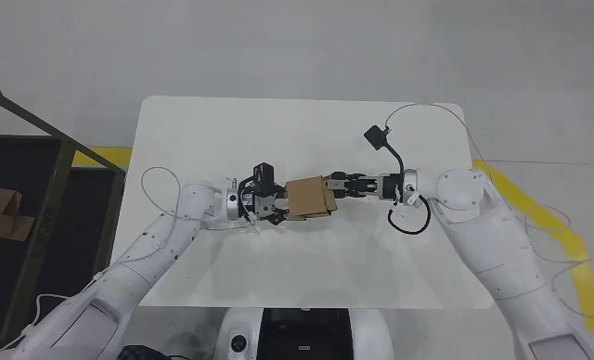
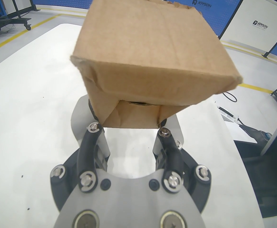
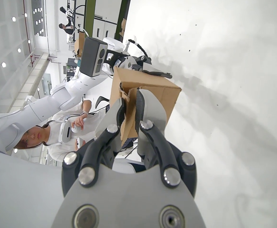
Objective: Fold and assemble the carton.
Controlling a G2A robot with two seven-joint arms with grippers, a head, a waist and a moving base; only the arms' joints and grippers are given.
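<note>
R end effector (image 3: 128, 106): fingers nearly together, pinching ragged flap edge of carton (image 1: 311, 197). L end effector (image 2: 128, 125): fingers wide apart, clamping carton's opposite end btw them. Carton brown, box-shaped, lying lengthwise btw both arms, approx mid white tabletop (image 1: 306, 128).

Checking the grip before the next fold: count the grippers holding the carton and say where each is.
2. The left gripper grips one end of the carton, its contact partly hidden by cardboard; the right gripper pinches a flap at the opposite end.
</note>
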